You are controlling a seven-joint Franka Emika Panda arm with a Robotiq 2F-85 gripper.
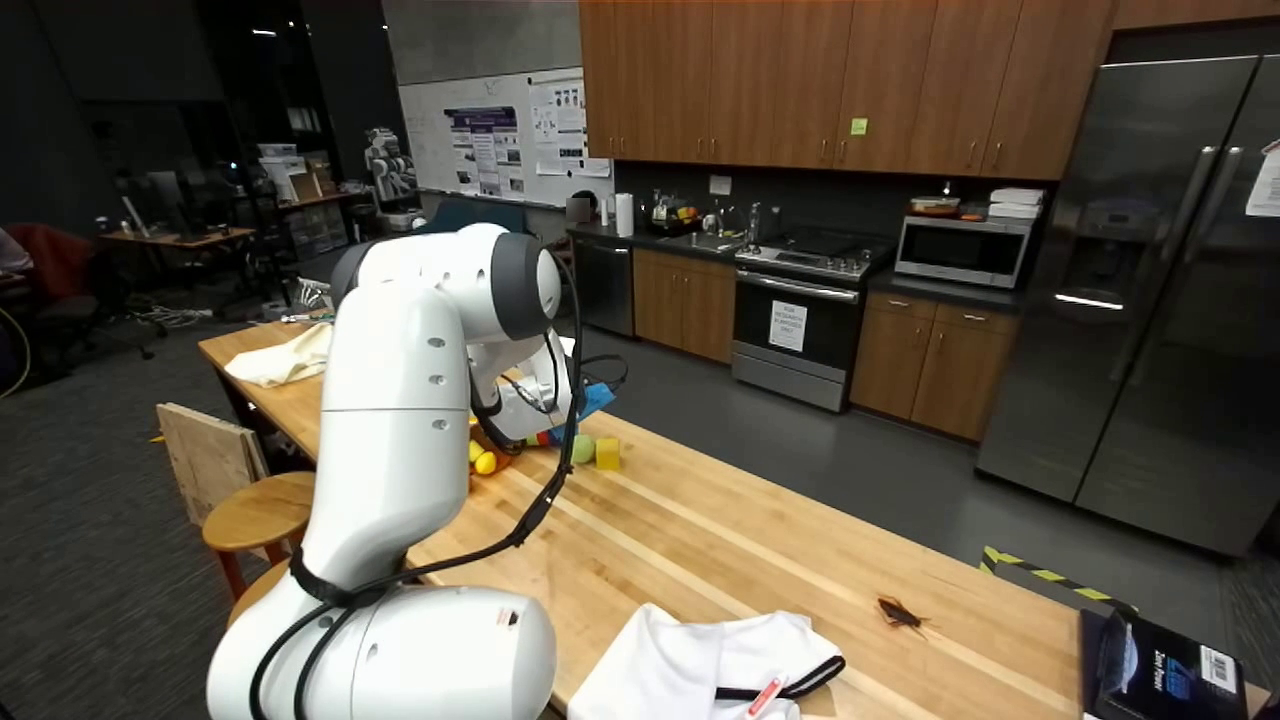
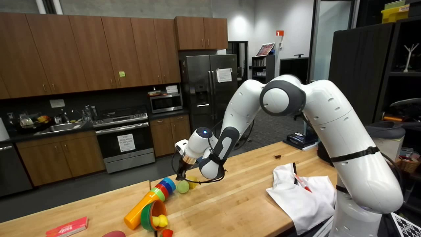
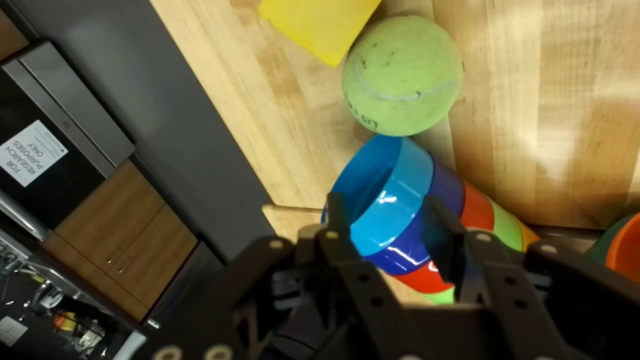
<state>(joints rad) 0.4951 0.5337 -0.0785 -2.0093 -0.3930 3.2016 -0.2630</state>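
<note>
Nr kitchen-side edge of tabletop (image 2: 223, 200), my pincer (image 3: 387, 212) is half-spread over cup stack (image 2: 153, 199); can't tell if it's gripping. Off-centre squeeze cld swing stack into tennis ball (image 3: 403, 76), rolling it off.

Below the gripper (image 3: 387, 207): the stacked cups (image 3: 400, 220) fill your view between the parted jaws; contact cannot be told.
Cup mouth: the tennis ball (image 3: 402, 75) sits just beside the rim, leaving you little room there.
Beyond the ball: the yellow block (image 3: 320, 22) crowds your way, with a cable (image 2: 207, 181) hanging near it.
Stack's flank: the green-and-orange cup (image 2: 146, 217) stands in your path.
Passage: you have a broad stretch of bare tabletop (image 2: 233, 194) between the yellow block and the white cloth (image 2: 302, 204).
</note>
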